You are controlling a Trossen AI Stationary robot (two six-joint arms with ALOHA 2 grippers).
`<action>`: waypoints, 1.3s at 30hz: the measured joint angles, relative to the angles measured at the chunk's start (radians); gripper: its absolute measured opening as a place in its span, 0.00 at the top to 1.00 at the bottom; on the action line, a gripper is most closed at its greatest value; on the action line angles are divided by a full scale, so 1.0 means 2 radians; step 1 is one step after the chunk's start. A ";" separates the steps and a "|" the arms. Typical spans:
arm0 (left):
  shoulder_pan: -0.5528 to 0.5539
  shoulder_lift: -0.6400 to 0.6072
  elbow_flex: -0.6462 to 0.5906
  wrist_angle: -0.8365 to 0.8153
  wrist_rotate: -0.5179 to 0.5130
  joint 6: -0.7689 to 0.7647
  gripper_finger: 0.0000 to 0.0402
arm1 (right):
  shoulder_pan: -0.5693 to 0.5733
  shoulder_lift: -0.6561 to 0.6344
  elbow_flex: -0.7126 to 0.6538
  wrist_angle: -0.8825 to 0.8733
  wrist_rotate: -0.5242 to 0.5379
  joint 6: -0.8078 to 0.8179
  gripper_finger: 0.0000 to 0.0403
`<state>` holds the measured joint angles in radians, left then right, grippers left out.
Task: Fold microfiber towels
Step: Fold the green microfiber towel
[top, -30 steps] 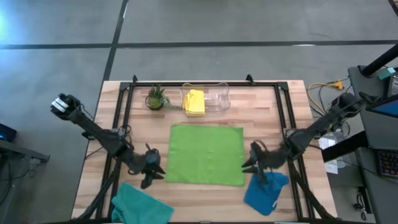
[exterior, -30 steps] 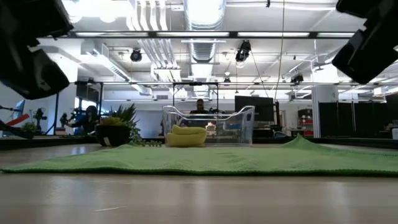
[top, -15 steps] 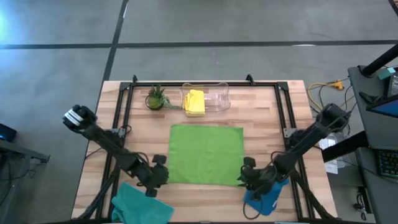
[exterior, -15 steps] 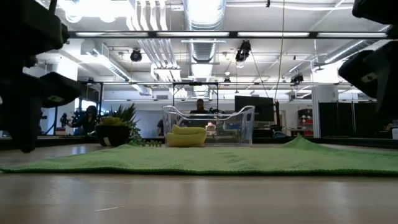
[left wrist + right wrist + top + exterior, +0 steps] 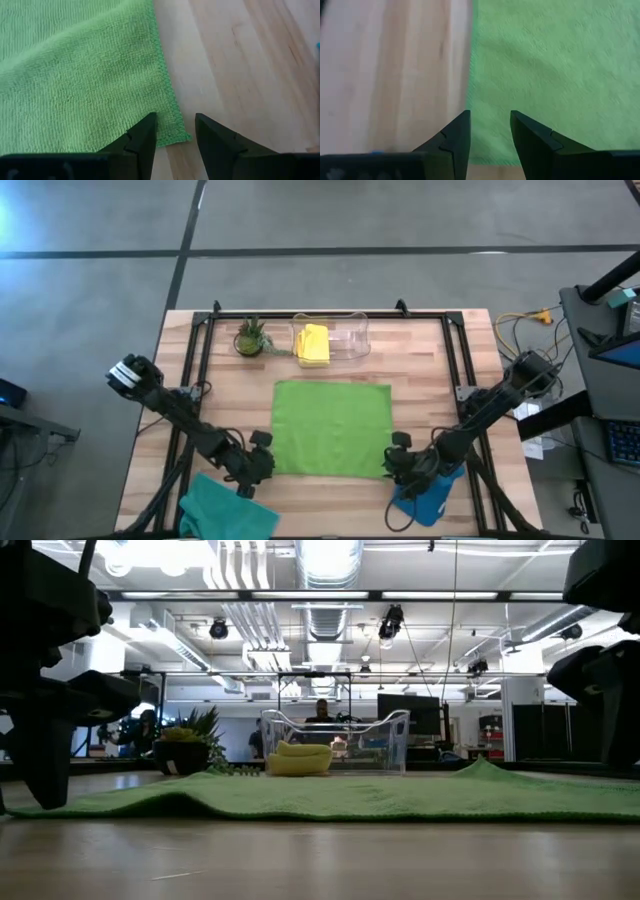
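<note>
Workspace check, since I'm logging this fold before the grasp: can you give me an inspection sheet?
Surface: wooden table, black frame rails.
Job's things: lime green towel flat at centre; yellow towel in clear bin; teal towel and blue towel at near edge.
Clutter: potted plant.
Grippers: left gripper and right gripper open, one at each near corner of the green towel.
Cables: bundle off the table's right.
Surroundings: concrete floor, desks.

Cut off by the high view's bottom edge: teal towel (image 5: 228,515). Partly hidden under the right gripper (image 5: 398,468): blue towel (image 5: 432,498). Blurred in the right wrist view: lime green towel (image 5: 545,75). Too far off to make out: person (image 5: 322,711) behind the clear bin (image 5: 385,745).
</note>
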<state>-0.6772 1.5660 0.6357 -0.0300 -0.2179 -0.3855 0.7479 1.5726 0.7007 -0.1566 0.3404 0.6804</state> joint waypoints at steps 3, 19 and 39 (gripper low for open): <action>0.002 0.004 0.000 0.002 0.000 0.000 0.70 | 0.000 0.000 0.000 -0.019 0.000 0.000 0.67; 0.005 0.006 0.001 -0.006 0.013 -0.028 0.89 | 0.001 0.000 -0.006 -0.017 -0.026 -0.037 0.67; 0.005 0.005 0.000 -0.008 0.028 -0.053 1.00 | 0.003 0.047 -0.008 0.019 -0.070 -0.047 0.79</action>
<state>-0.6674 1.5769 0.6353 -0.0452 -0.1627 -0.4923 0.7532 1.6664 0.6845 -0.1185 0.2008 0.5865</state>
